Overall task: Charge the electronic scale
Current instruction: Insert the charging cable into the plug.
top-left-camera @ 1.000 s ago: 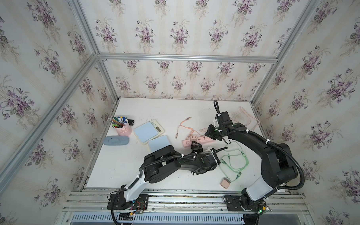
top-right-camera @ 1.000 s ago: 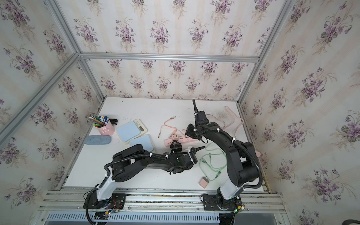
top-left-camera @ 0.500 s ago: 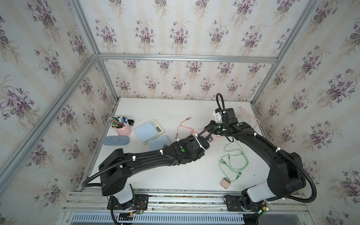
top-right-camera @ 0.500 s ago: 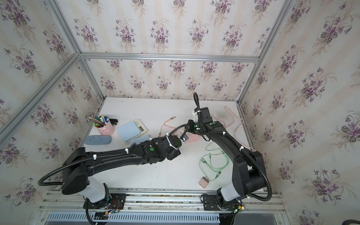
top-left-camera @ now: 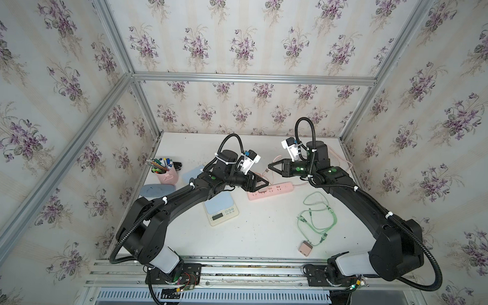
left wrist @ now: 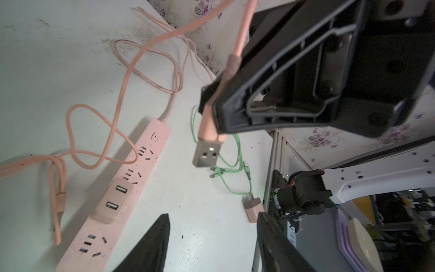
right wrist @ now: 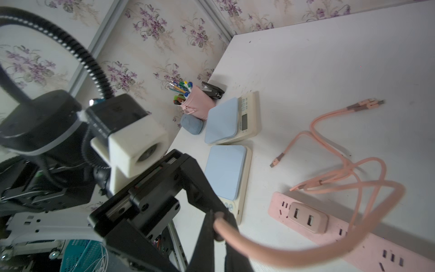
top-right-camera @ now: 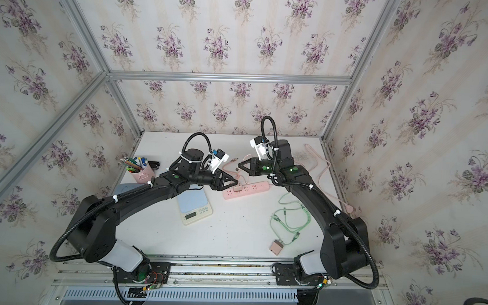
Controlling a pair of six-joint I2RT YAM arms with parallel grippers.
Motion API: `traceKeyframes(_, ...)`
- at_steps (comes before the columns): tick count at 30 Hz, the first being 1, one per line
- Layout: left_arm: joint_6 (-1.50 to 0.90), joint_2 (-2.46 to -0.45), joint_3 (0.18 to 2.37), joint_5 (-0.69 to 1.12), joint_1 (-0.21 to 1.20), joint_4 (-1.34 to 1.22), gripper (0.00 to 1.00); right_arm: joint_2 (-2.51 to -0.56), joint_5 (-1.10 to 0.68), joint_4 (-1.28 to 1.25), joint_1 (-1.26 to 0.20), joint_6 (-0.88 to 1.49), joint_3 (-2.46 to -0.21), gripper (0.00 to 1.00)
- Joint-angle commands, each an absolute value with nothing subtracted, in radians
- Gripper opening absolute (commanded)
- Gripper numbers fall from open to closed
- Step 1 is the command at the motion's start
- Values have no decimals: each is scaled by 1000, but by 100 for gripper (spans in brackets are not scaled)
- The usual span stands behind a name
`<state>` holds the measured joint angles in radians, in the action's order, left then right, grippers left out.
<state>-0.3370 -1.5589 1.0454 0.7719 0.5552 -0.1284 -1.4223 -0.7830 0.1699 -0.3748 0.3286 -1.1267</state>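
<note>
white table (top-left-camera: 262,234): pink pen cup (top-left-camera: 168,175) stuffed with pens at the left edge, black stapler (top-left-camera: 176,165) just behind it, blue-grey oval case (top-left-camera: 157,190) lying just in front. loose green cable (top-left-camera: 317,217) coiled on the right side, one end at a small pink charger block (top-left-camera: 305,248) near the front edge.

Overhead pair; wrist close-ups sharing power strip (left wrist: 150,143)

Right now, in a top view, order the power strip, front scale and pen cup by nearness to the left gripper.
1. The power strip, right beside the tips of the left gripper.
2. The front scale, toward the front and left.
3. The pen cup, far to the left.
</note>
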Motion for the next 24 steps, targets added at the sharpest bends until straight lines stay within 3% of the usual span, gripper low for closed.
traceKeyframes(1, -443, -1564, 1044, 917, 539, -328, 59, -1428, -899, 123, -374, 302, -1125, 0)
traceKeyframes(6, -482, -1580, 1044, 948, 521, -374, 56, -1431, -951, 118, -374, 296, -1124, 0)
traceKeyframes(21, -535, -1577, 1022, 959, 500, -441, 4, -1429, -995, 167, -368, 257, -1126, 0)
traceKeyframes(24, -531, -1569, 1013, 939, 501, -448, 0, -1427, -999, 177, -368, 250, -1126, 0)
